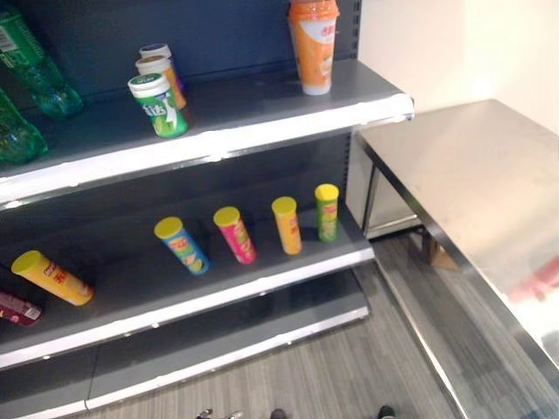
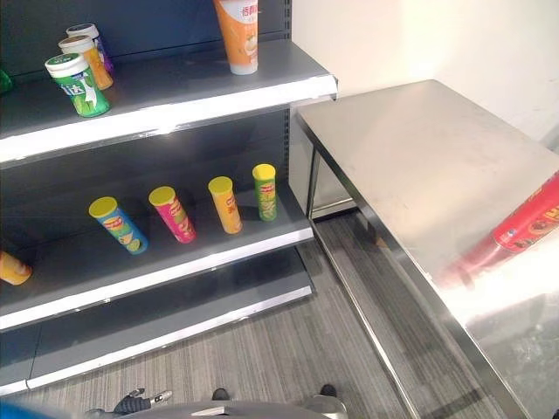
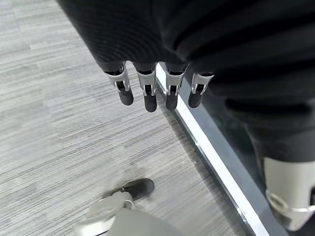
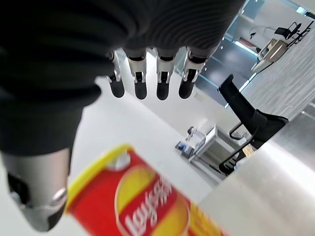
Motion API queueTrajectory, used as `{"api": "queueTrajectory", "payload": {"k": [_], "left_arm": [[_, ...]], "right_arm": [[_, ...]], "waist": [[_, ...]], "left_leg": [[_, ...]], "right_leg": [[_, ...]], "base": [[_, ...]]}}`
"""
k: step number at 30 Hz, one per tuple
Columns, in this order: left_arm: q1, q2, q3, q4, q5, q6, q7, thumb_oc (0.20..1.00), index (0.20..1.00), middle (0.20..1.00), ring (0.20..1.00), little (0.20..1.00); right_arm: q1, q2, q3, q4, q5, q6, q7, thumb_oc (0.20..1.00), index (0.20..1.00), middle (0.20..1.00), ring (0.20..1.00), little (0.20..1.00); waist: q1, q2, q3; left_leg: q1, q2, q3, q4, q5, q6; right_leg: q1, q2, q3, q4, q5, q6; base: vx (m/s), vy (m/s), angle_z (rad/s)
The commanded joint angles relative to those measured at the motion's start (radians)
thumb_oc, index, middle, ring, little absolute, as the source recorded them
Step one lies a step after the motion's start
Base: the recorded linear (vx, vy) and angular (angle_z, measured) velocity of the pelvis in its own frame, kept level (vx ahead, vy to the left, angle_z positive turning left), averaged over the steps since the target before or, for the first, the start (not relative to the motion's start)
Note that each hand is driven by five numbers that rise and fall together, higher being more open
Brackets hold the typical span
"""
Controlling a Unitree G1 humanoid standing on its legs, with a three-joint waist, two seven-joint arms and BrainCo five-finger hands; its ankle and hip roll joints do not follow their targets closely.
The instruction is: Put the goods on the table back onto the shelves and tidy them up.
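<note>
1. Standing on the table at the right, your red can [image 2: 529,223] has its yellow lid toward the right hand [image 4: 147,81], whose fingers hang straight, gripping nothing.
2. Your left hand [image 3: 157,91] hangs spread above the floor [image 3: 54,123] beside the bottom shelf edge.
3. At least six cans [image 1: 236,234] stand along the middle shelf's [image 1: 218,292] front.

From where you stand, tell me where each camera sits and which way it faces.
Left eye view: on the head, looking down at the shelves with chip cans and the steel table; the left hand's fingertips at the bottom edge.
Right eye view: same head, slightly aside; shares shelves and table, and catches a red can on the table.
Left wrist view: on the left arm, facing the floor along the left hand, fingers straight.
Right wrist view: on the right arm, along the right hand, fingers straight, above that red can.
</note>
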Motion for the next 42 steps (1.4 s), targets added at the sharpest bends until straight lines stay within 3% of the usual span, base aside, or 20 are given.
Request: {"api": "queueTrajectory", "payload": {"k": [1, 40, 41, 42], "left_arm": [[-0.068, 0.066, -0.033, 0.047, -0.017, -0.012, 0.005, 1.0, 1.0, 1.0, 1.0, 1.0], [-0.06, 0.065, -0.07, 0.073, -0.026, -0.026, 0.018, 1.0, 1.0, 1.0, 1.0, 1.0], [-0.061, 0.067, -0.07, 0.074, -0.025, -0.027, 0.017, 1.0, 1.0, 1.0, 1.0, 1.0], [-0.062, 0.069, -0.07, 0.076, -0.024, -0.027, 0.017, 1.0, 1.0, 1.0, 1.0, 1.0]], "right_arm": [[-0.091, -0.093, 0.057, 0.039, 0.024, -0.03, 0.014, 1.0, 1.0, 1.0, 1.0, 1.0], [-0.449, -0.183, 0.428, 0.352, -0.017, 0.014, 0.098, 1.0, 1.0, 1.0, 1.0, 1.0], [-0.456, -0.183, 0.44, 0.357, -0.018, 0.015, 0.109, 0.526, 0.526, 0.526, 0.526, 0.526], [-0.462, -0.186, 0.451, 0.364, -0.019, 0.016, 0.116, 0.438, 0.438, 0.438, 0.438, 0.438]], "waist": [[0.027, -0.07, -0.001], [0.05, -0.071, -0.002], [0.051, -0.072, -0.001], [0.052, -0.073, -0.001]], "left_leg": [[0.005, 0.019, 0.071, 0.055, -0.068, -0.043], [0.02, 0.014, 0.066, 0.037, -0.066, -0.039], [0.02, 0.013, 0.066, 0.036, -0.066, -0.039], [0.02, 0.013, 0.066, 0.035, -0.065, -0.039]], "right_leg": [[-0.002, 0.017, -0.02, 0.067, -0.142, -0.02], [0.005, 0.01, -0.024, 0.075, -0.146, -0.019], [0.005, 0.01, -0.025, 0.076, -0.146, -0.019], [0.004, 0.01, -0.024, 0.075, -0.146, -0.019]], "base": [[0.0, 0.0, 0.0], [0.0, 0.0, 0.0], [0.0, 0.0, 0.0], [0.0, 0.0, 0.0]]}}
